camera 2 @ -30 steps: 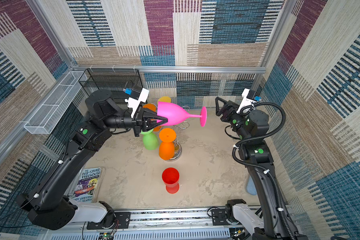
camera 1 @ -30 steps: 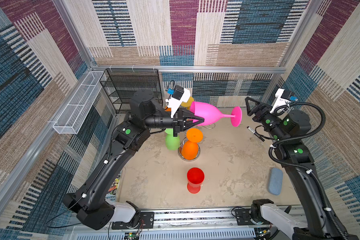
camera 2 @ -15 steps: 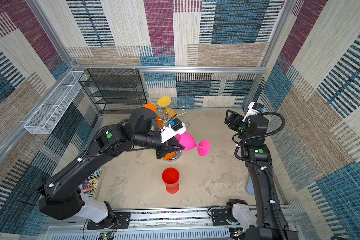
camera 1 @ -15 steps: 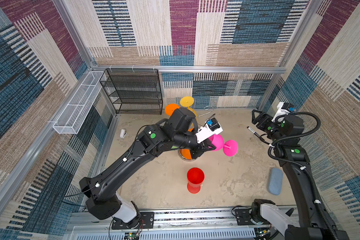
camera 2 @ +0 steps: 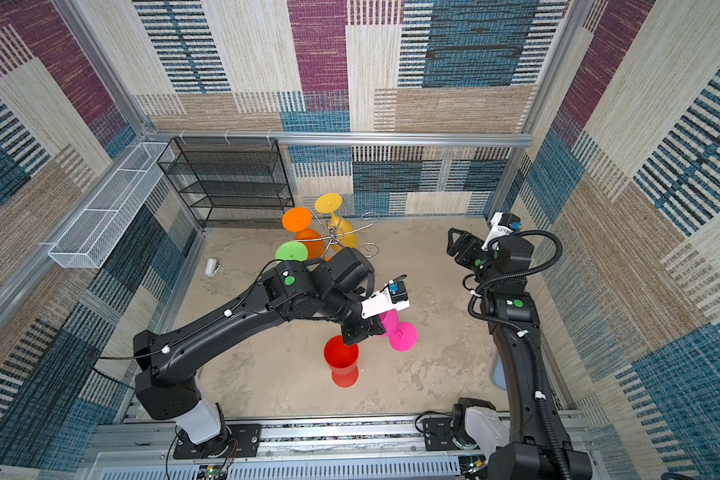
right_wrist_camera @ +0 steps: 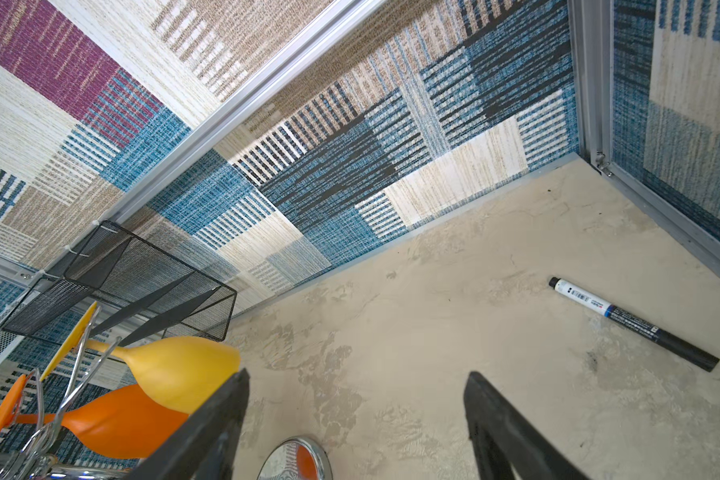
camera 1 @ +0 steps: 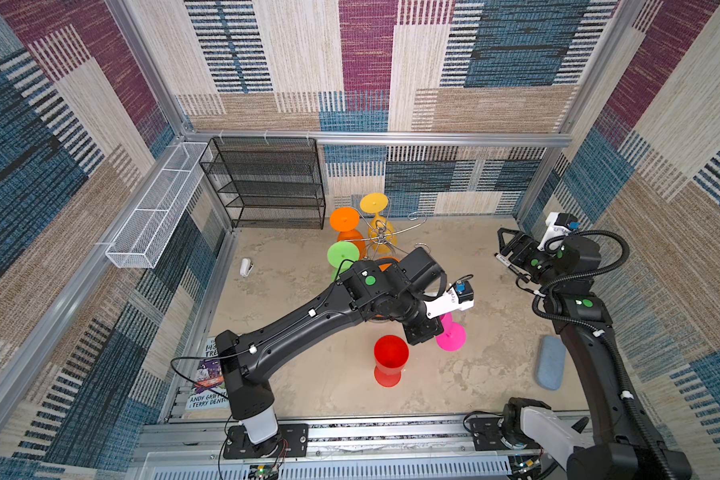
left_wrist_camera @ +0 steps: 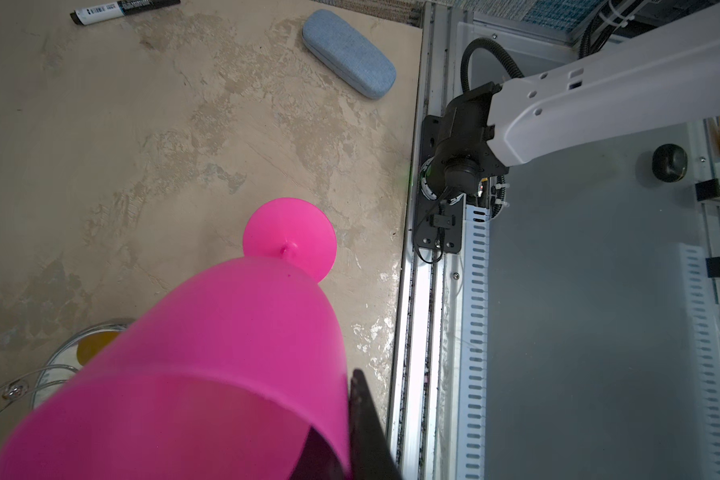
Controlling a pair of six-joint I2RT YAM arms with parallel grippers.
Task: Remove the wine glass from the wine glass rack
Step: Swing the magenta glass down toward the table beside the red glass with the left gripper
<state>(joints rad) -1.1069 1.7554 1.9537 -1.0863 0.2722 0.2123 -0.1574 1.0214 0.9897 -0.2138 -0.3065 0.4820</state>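
Observation:
My left gripper is shut on the rim of the pink wine glass, one finger inside the bowl and one finger outside. The glass is tilted, its round foot low over the floor; I cannot tell if it touches. The chrome wine glass rack stands behind, with orange, yellow and green glasses hanging on it. Its mirrored base shows in the right wrist view. My right gripper is open and empty, at the back right.
A red glass stands upright just left of the pink one. A marker and a blue case lie on the right. The black mesh shelf and white mesh basket are back left, a book front left.
My left arm carried the pink glass from high over the rack down and forward, to beside the red glass. My right gripper moved lower.

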